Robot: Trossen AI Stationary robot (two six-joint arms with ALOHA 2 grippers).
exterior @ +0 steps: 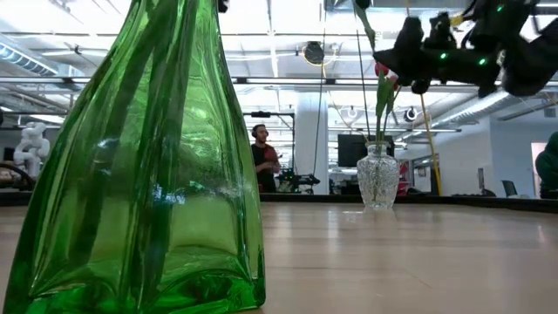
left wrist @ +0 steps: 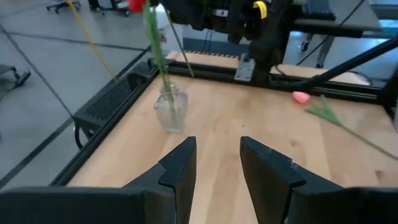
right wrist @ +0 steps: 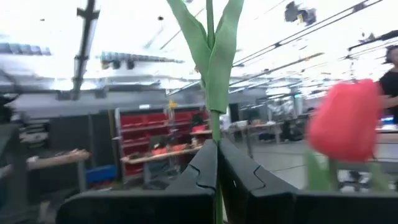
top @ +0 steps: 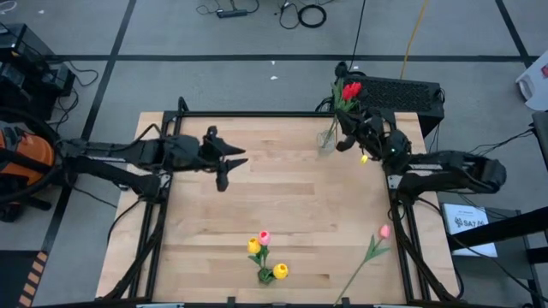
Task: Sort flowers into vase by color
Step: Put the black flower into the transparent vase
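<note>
A clear glass vase (top: pixel 326 139) (exterior: pixel 377 179) (left wrist: pixel 171 112) stands near the table's far right corner with red tulips (top: pixel 351 90) (right wrist: pixel 345 121) in it. My right gripper (top: pixel 349 133) (right wrist: pixel 216 163) is beside those stems, above the vase and shut on a green tulip stem. My left gripper (top: pixel 223 178) (left wrist: pixel 217 158) is open and hovers over the far left part of the table. A green glass vase (top: pixel 266 275) (exterior: pixel 148 174) at the near edge holds yellow tulips (top: pixel 280 271) and a pink one (top: pixel 264 237). One pink tulip (top: pixel 384 231) (left wrist: pixel 301 96) lies flat at the near right. My right gripper pinches a tulip's green stem (right wrist: pixel 213 127) between its two fingers, just below a pair of leaves (right wrist: pixel 217 56). The fingers come level from the table's right side and lie across the upright stem. The flower's head is out of the wrist view, and where its lower end sits is hidden.
A black frame (top: pixel 257 114) runs around the wooden tabletop (top: pixel 291 197). Bare wood lies between the two vases. A black keyboard-like box (top: pixel 402 90) sits just beyond the far right edge. In the low view a person (exterior: pixel 264 161) stands in the room far behind the table.
</note>
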